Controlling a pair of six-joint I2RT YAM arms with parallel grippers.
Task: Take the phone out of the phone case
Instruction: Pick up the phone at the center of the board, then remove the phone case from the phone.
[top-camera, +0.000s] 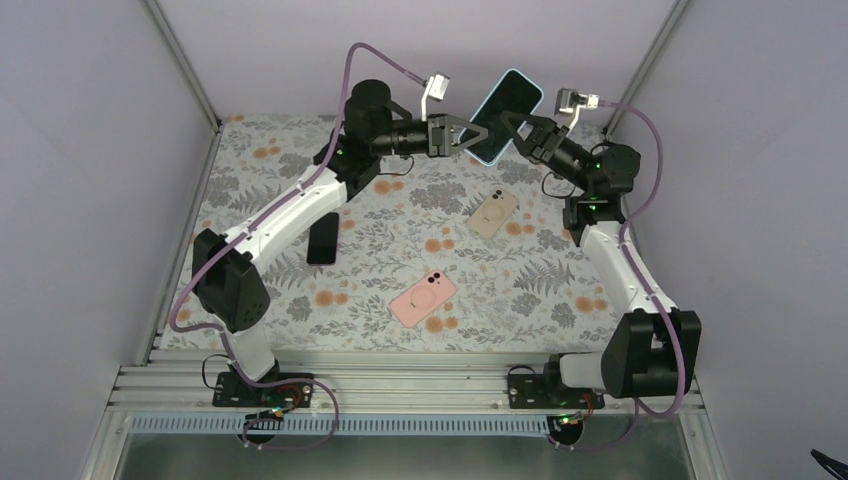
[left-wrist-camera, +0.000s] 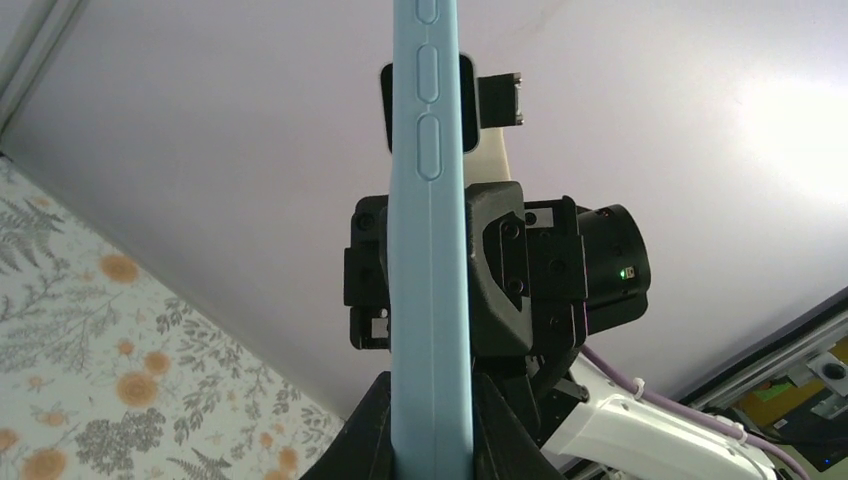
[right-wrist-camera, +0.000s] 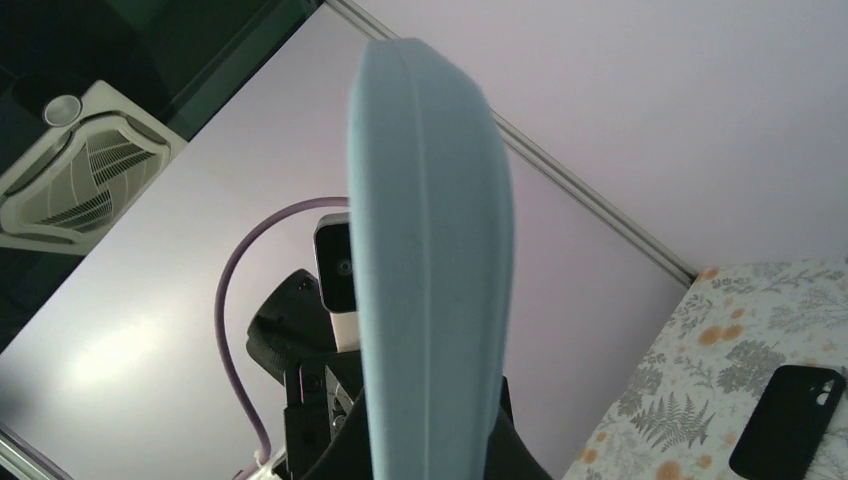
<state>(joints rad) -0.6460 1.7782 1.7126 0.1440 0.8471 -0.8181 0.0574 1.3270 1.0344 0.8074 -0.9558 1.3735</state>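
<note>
On the floral tabletop a pink case lies nearest, with a black phone-shaped piece to its left and a beige case farther back. Beyond them, held in the air over the far edge, the phone sits tilted in its blue phone case. The left gripper and right gripper each have their jaws clamped on the case from opposite sides.

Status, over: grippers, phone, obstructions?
Left gripper and right gripper both shut on cased phone, held aloft. Phone not yet out. Pink case, beige case on table below, no obstruction.
</note>
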